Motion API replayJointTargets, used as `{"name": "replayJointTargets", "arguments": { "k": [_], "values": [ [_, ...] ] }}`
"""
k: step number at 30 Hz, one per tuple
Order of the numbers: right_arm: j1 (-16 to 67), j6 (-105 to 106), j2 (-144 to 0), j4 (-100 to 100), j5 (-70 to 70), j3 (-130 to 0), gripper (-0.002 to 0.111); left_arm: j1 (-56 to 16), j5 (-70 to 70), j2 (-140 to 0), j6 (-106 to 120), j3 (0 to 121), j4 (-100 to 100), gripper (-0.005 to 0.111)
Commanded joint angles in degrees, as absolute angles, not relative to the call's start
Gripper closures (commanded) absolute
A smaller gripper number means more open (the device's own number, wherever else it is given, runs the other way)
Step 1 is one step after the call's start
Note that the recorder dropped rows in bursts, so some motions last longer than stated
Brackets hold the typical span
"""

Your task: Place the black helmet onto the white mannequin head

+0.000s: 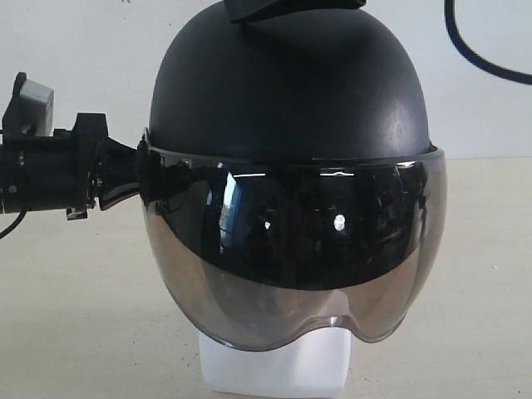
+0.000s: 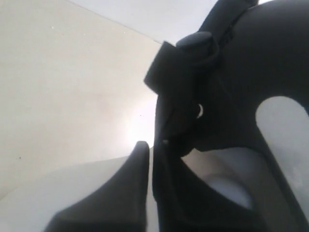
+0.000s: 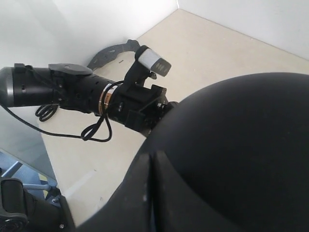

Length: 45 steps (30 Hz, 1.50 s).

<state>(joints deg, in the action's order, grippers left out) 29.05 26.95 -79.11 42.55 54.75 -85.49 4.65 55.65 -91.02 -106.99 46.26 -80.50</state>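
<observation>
The left gripper (image 2: 151, 149) is seen with its dark fingers drawn to a narrow slit, the tips set against the side pivot of the black helmet (image 1: 291, 91); whether the rim is pinched between them cannot be told. The right gripper (image 3: 153, 157) is likewise narrowed to a thin gap and is rested on the crown of the helmet, with nothing seen between its fingers. The helmet is seated upright over the white mannequin head (image 1: 274, 370), of which only the blocky neck base is shown below the smoke-tinted visor (image 1: 291, 249). The head is stood on a pale beige table (image 1: 66, 316), and a black cable (image 1: 465, 41) is hung against the white wall behind.
</observation>
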Motion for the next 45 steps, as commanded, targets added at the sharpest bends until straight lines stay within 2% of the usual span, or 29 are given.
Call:
{"name": "replayJointTargets", "arguments": {
  "k": [1, 16, 19, 23, 25, 31, 45],
  "values": [
    [28.6, 26.6, -80.6, 36.7, 58.1, -84.1, 0.109, 4.8, 54.0, -94.0, -106.1, 48.2, -80.3, 0.102],
    [28.6, 26.3, -80.6, 36.6, 58.1, -84.1, 0.109, 6.1, 56.9, -95.4, -105.2, 50.7, -88.6, 0.101],
    [28.6, 26.3, -80.6, 36.5, 58.1, -84.1, 0.109, 6.1, 59.7, -95.4, -105.3, 50.7, -89.3, 0.088],
    [28.6, 26.3, -80.6, 36.5, 58.1, -84.1, 0.109, 6.3, 62.5, -95.2, -106.0, 50.7, -89.3, 0.059],
    [28.6, 26.3, -80.6, 36.4, 58.1, -84.1, 0.109, 6.3, 62.6, -94.5, -106.1, 50.7, -89.3, 0.054],
    [28.6, 26.3, -80.6, 36.0, 58.2, -84.1, 0.109, 7.9, 62.5, -90.7, -105.3, 50.7, -90.2, 0.057],
    [28.6, 26.0, -80.6, 36.0, 58.3, -84.1, 0.109, 19.6, 64.4, -82.3, -111.6, 51.0, -99.6, 0.058]
  ]
}}
